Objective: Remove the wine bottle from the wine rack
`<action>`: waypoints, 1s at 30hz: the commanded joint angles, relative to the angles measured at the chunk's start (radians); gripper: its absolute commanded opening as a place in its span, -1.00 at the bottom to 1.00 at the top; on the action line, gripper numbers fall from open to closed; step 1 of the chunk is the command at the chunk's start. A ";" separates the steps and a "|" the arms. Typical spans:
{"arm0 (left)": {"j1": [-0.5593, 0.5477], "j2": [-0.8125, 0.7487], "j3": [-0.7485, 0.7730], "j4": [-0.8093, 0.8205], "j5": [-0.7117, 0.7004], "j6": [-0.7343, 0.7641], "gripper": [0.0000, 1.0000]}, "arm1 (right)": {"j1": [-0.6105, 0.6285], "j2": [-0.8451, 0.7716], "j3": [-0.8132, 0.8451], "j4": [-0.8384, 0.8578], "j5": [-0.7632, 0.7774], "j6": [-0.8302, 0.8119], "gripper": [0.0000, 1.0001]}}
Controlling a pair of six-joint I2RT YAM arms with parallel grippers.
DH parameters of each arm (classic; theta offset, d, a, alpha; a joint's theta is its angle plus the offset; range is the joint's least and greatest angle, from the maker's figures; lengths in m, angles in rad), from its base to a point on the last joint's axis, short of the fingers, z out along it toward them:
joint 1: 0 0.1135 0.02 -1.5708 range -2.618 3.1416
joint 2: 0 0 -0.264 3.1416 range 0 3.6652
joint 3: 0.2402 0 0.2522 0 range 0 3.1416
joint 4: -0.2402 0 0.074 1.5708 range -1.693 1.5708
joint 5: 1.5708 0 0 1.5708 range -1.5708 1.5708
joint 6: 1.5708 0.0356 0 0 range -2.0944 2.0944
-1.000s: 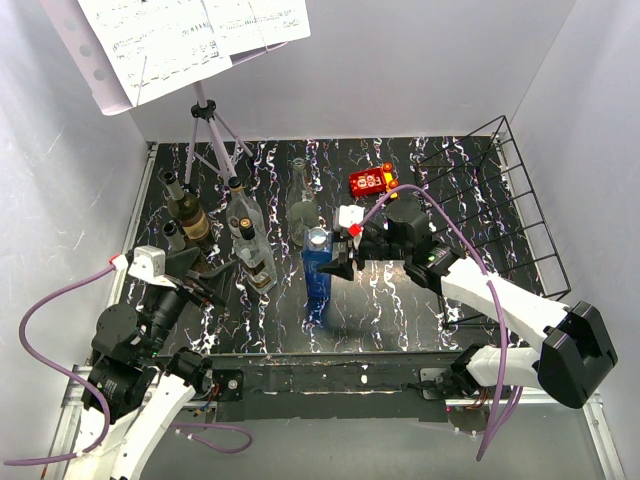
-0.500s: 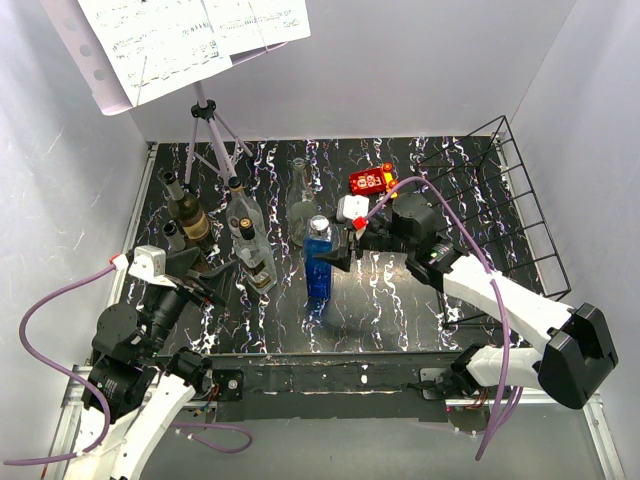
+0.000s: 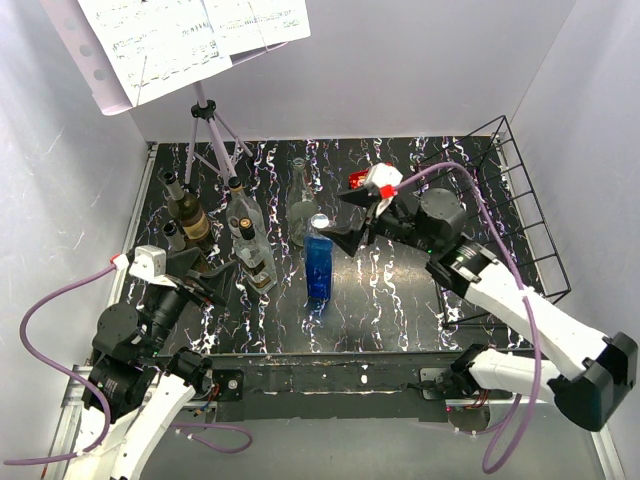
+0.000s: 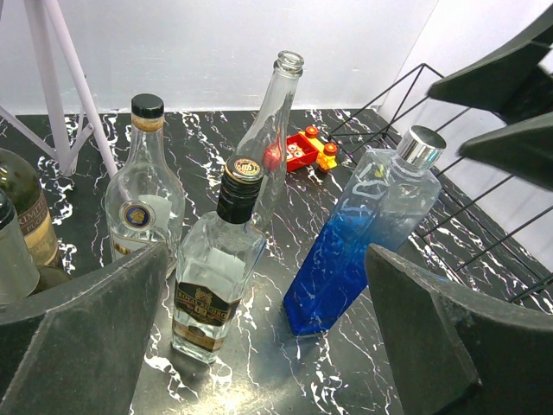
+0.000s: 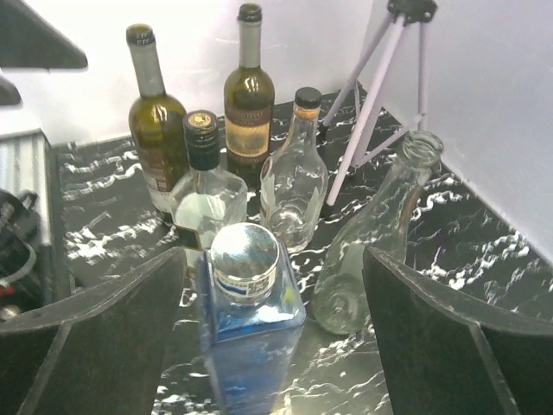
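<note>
A blue bottle (image 3: 318,265) with a silver cap stands upright on the black marbled table, left of the black wire wine rack (image 3: 510,200), in which no bottle shows. My right gripper (image 3: 349,220) is open and empty, just right of the bottle's cap and above it. In the right wrist view the cap (image 5: 245,252) lies between and beyond the spread fingers of the gripper (image 5: 276,255), untouched. My left gripper (image 3: 208,278) is open and empty at the near left. In its view (image 4: 266,251) the blue bottle (image 4: 363,233) and the rack (image 4: 454,194) stand ahead to the right.
Several other bottles stand left of the blue one: a square clear bottle (image 3: 255,260), a round clear bottle (image 3: 243,210), a tall clear bottle (image 3: 302,200) and green wine bottles (image 3: 187,212). A red toy (image 3: 366,181) lies at the back. A music stand's tripod (image 3: 207,135) stands back left.
My right gripper has opened wide and drawn back up and to the right, away from the blue bottle. The bottle stays standing on the table. The left arm has not moved.
</note>
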 commanded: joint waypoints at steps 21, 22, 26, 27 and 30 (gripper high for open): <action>-0.003 0.118 -0.027 0.057 0.255 -0.007 0.96 | 0.004 -0.475 0.020 -0.991 0.633 0.633 0.86; -0.003 0.125 -0.029 0.062 0.259 -0.007 0.96 | 0.004 -0.488 0.013 -0.986 0.630 0.633 0.86; -0.003 0.142 -0.029 0.071 0.257 -0.004 0.96 | 0.004 -0.518 -0.009 -0.972 0.616 0.626 0.86; -0.003 0.143 -0.029 0.071 0.257 -0.002 0.96 | 0.004 -0.520 -0.013 -0.972 0.614 0.624 0.86; -0.003 0.140 -0.030 0.072 0.253 -0.004 0.96 | 0.004 -0.522 -0.010 -0.974 0.605 0.624 0.86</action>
